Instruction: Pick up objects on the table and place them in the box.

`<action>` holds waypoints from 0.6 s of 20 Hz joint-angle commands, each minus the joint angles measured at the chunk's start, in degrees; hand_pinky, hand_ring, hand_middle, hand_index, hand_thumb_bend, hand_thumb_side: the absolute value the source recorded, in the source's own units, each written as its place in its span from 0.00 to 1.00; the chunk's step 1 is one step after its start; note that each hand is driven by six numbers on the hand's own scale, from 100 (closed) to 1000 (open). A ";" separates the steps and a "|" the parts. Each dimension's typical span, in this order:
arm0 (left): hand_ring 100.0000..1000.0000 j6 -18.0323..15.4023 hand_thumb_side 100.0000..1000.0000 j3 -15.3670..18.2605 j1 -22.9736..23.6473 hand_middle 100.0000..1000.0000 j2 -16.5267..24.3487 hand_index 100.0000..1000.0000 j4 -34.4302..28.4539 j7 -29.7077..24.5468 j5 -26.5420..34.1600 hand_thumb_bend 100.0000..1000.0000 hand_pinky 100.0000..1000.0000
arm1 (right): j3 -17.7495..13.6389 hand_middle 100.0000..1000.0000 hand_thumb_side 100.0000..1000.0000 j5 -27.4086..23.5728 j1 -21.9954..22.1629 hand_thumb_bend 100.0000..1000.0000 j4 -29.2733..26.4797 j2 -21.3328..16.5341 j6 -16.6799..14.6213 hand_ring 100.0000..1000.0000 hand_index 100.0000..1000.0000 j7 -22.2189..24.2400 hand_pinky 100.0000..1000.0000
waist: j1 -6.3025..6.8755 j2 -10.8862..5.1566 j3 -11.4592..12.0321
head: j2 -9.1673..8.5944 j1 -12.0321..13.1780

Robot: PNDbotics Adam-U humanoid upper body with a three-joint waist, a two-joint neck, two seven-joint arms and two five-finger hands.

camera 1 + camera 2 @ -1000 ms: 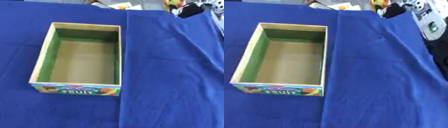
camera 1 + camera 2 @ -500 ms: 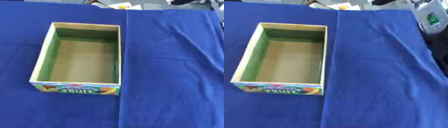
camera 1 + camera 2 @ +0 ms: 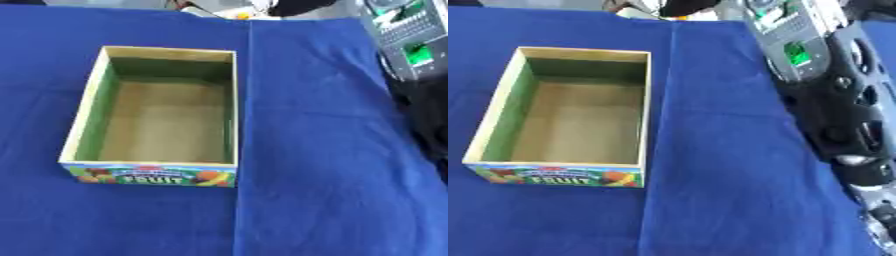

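An open wooden box with green inner walls and a fruit label on its near face is seen lying on a desk covered by a blue cloth. The box is empty; only its bare floor is shown.

Compared with a second ago, the box and cloth have hardly shifted, so the head camera is not judged to have moved; the box itself is not judged to have been moved. Right of the box, a dark arm with silver joints and a green-lit panel has been brought further into the right eye view, where only part of it was seen before.

The right hand is only partly shown, so the state of the fingers cannot be told.

No loose object is seen on the cloth near the box. Beyond the box's far edge, blurred clutter is visible, too indistinct to name. The placing is judged not yet begun, with the right arm possibly carrying an object towards the box.
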 commanded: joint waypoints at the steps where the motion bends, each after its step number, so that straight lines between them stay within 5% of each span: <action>1: 0.80 -0.44 1.00 0.06 -0.55 0.83 0.74 0.80 -0.98 0.62 0.77 0.00 0.54 | 0.40 0.31 0.11 2.30 -0.45 0.00 -1.53 3.55 0.14 0.54 0.42 1.13 0.68 | 0.20 -1.70 0.17 | 0.50 -0.52; 12: 0.79 -1.98 1.00 0.09 -0.74 0.82 0.59 0.79 -0.98 4.76 2.19 0.00 0.54 | 5.34 0.31 0.11 11.35 2.54 0.00 5.44 12.11 -0.85 0.53 0.41 2.11 0.67 | 0.10 -2.08 0.91 | 0.52 -1.43</action>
